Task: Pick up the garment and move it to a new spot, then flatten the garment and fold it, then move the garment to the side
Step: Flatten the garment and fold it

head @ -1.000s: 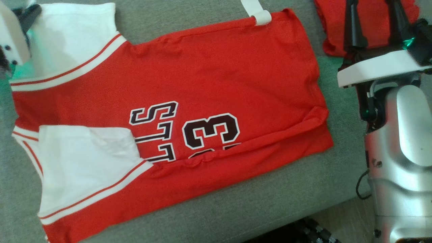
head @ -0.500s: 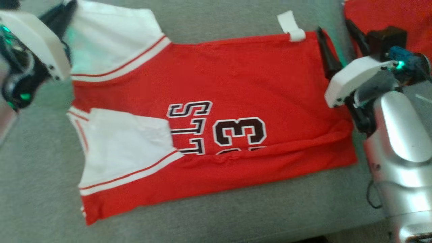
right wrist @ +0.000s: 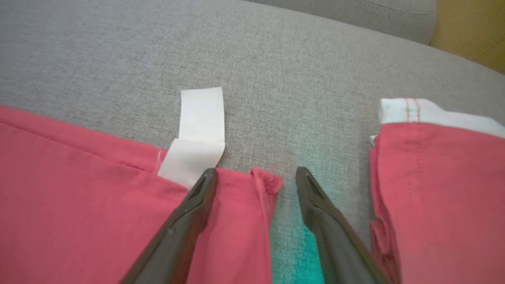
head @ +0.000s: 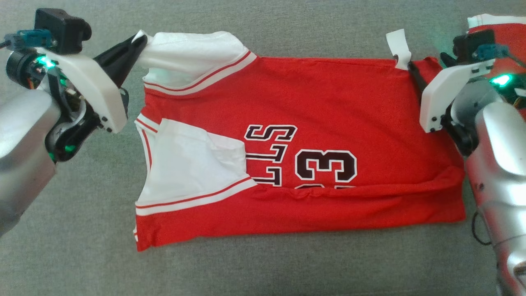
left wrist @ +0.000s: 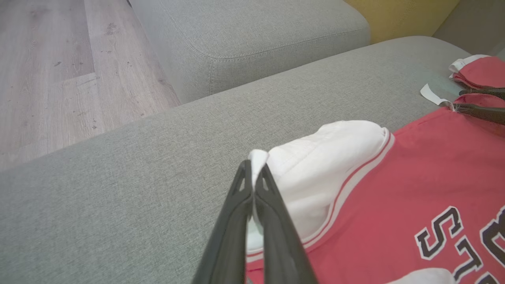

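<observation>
My left gripper (head: 139, 40) is pinched tight on the white shoulder of the jersey (head: 328, 98). My right gripper (right wrist: 255, 173) is spread wide, one finger over the red hem corner by the tag (right wrist: 201, 126) and the other over bare sofa (head: 263, 263); in the head view my wrist plate (head: 444, 94) hides most of those fingers. The jersey lies across the sofa with its near edge folded up over part of the lettering, both my forearms reach in from the sides, and a second garment (right wrist: 434, 177) beside my right gripper is cut off by the frame.

Left arm (head: 20, 119) holds jaws pinched, right arm (head: 497, 139) holds jaws apart.
</observation>
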Available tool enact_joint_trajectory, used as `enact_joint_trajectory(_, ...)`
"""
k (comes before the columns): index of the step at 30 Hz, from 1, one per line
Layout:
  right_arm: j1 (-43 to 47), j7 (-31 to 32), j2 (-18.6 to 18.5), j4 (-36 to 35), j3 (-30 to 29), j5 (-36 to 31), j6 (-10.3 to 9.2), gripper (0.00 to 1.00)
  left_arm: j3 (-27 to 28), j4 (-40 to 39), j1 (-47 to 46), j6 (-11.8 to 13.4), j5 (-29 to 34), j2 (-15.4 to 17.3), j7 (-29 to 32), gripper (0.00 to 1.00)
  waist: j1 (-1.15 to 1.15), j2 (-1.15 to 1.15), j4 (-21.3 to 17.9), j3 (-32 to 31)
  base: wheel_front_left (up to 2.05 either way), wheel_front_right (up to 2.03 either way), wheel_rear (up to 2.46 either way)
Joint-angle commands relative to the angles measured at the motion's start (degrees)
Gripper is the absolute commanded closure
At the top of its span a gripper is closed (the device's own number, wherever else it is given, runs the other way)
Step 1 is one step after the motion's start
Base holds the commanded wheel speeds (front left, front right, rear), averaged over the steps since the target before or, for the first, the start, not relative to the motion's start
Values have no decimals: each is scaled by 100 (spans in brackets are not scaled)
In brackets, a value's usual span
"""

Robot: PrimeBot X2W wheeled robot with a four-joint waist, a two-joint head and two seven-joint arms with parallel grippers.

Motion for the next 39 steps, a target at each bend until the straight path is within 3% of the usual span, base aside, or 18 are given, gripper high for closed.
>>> enact_joint_trajectory(1, -131, 79, -77, -77, 88, -22, -5, 0, 222, -71, -233, 10, 0, 189, -63, 100, 1, 0, 8, 8, 0, 0, 0)
enact_joint_trajectory(7, -270, 418, -93, 318, 228, 64, -5, 0, 106, 1, -311, 10, -75, 163, -110, 100, 1, 0, -31, 11, 0, 0, 0)
enact_joint_trajectory(8, -295, 489, -57, 368, 341, 183, -5, 17, 80, 56, -327, 10, -112, 165, -135, 100, 1, 0, -64, 8, 0, 0, 0)
enact_joint_trajectory(9, -310, 489, -37, 367, 393, 269, -5, 81, 73, 94, -337, 10, -130, 165, -149, 100, 1, 0, -80, 9, 0, 0, 0)
enact_joint_trajectory(10, -332, 476, -27, 360, 429, 357, -5, 100, 69, 132, -348, 10, -147, 163, -166, 100, 1, 0, -94, 14, 0, 0, 0)
enact_joint_trajectory(24, -1294, -599, 91, 189, 168, 929, -5, 100, 241, 929, -869, 10, 15, -84, -864, 100, 1, 0, -167, 259, 0, 0, 0)
enact_joint_trajectory(39, -2502, -2004, 519, 837, -320, 622, -5, 100, 466, 2134, -1893, 10, 428, -555, -1904, 100, 1, 0, -264, 609, 0, 0, 0)
